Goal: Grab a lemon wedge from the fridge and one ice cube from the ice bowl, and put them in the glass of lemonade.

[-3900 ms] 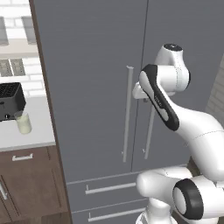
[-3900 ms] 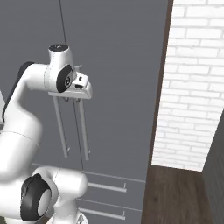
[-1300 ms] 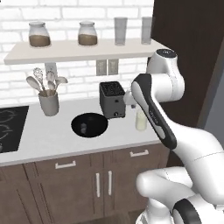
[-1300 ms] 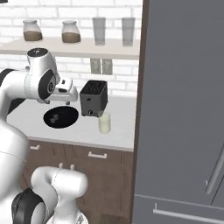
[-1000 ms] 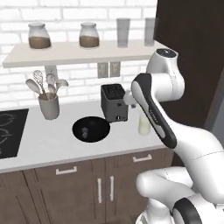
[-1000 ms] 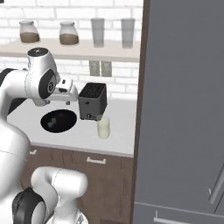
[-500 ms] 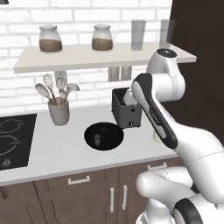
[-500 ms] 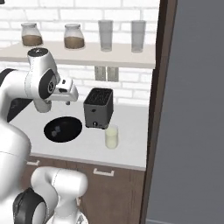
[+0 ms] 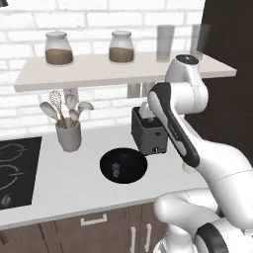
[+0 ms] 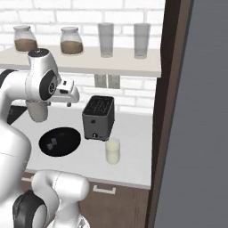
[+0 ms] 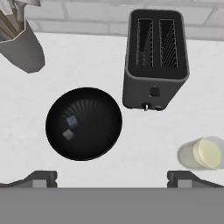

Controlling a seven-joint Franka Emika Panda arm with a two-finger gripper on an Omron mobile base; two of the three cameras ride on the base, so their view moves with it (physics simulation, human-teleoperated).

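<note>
Gripper [image 11: 112, 178] is spread wide w/ nothing between the tips, hanging high over the counter [image 11: 144, 131] and looking down at it. Below it, a bit left, sits the ice bowl [image 11: 84, 124] w/ two cubes in the left part of its floor, lying against each other; either ice cube [image 11: 72, 121] would do. Toaster [image 11: 156, 58] stands just right of the bowl on the far side, and the glass of lemonade [image 11: 202, 153] is near-right, well apart from the bowl. Utensil crock [image 11: 22, 48] is far-left. Judging from this, the step in hand is the ice pick (no lemon wedge visible in glass or jaws, so that part looks not done). Next move calls for shifting left over the bowl, dropping straight in, closing on one cube w/o catching its neighbour or the rim. Versus the earlier frames: base has driven from the fridge [image 10: 196, 133] front along to this counter, so the whole view changed; the jaws were as wide a sec ago.
</note>
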